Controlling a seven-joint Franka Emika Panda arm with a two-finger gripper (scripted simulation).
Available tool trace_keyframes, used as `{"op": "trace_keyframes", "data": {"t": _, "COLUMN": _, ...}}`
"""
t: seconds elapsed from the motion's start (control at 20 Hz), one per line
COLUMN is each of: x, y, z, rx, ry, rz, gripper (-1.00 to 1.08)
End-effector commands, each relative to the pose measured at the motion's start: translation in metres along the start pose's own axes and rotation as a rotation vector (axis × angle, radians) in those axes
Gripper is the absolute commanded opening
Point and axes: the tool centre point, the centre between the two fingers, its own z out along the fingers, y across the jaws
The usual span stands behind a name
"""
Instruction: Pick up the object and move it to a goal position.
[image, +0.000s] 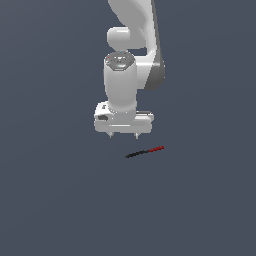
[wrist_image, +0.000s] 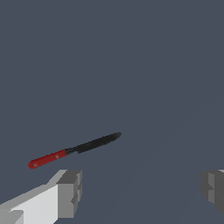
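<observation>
Gripper hangs above grey floor, jaws spread wide, nothing between them. Knife lies flat on floor just beside gripper, toward exterior view's right and nearer the camera; red end points away from gripper. Wrist view: knife outside finger span. Pick-up not begun; alignment, descent, grasp, carry all remain. Goal not visible.

White Panda arm hangs straight down over a plain grey floor. Its gripper has fingertips spread wide, nothing between them. The knife lies on the floor just below the gripper, red end pointing toward the exterior view's right.
</observation>
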Motion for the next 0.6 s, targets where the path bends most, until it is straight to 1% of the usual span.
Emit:
{"op": "trace_keyframes", "data": {"t": 0.0, "x": 0.0, "y": 0.0, "z": 0.0, "rx": 0.0, "ry": 0.0, "rz": 0.0, "gripper": 1.0}}
{"op": "trace_keyframes", "data": {"t": 0.15, "x": -0.002, "y": 0.002, "z": 0.002, "rx": -0.003, "ry": -0.008, "rz": 0.007, "gripper": 1.0}}
{"op": "trace_keyframes", "data": {"t": 0.4, "x": -0.009, "y": 0.014, "z": 0.012, "rx": -0.015, "ry": -0.043, "rz": 0.036, "gripper": 1.0}}
{"op": "trace_keyframes", "data": {"t": 0.55, "x": -0.011, "y": 0.017, "z": 0.013, "rx": -0.018, "ry": -0.051, "rz": 0.039, "gripper": 1.0}}
